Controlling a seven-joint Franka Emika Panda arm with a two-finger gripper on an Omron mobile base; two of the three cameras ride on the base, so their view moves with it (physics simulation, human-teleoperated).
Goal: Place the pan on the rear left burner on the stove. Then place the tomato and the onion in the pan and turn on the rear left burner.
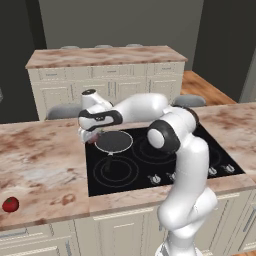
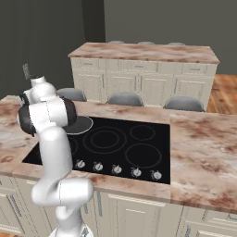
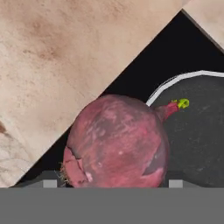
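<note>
The pinkish-purple onion is held in my gripper, which is shut on it, with a finger at each side. It hangs over the stove's left edge, just beside the pale rim of the dark pan. The pan sits at the stove's rear left and covers the rear left burner. In the left base view my gripper is at the pan's left rim. The bright red tomato lies on the counter near the front left edge, far from the gripper.
A row of silver knobs runs along the stove's front edge. The front left burner ring lies in front of the pan. Marble counter flanks the stove. Behind it stand grey stools and an island with cabinets.
</note>
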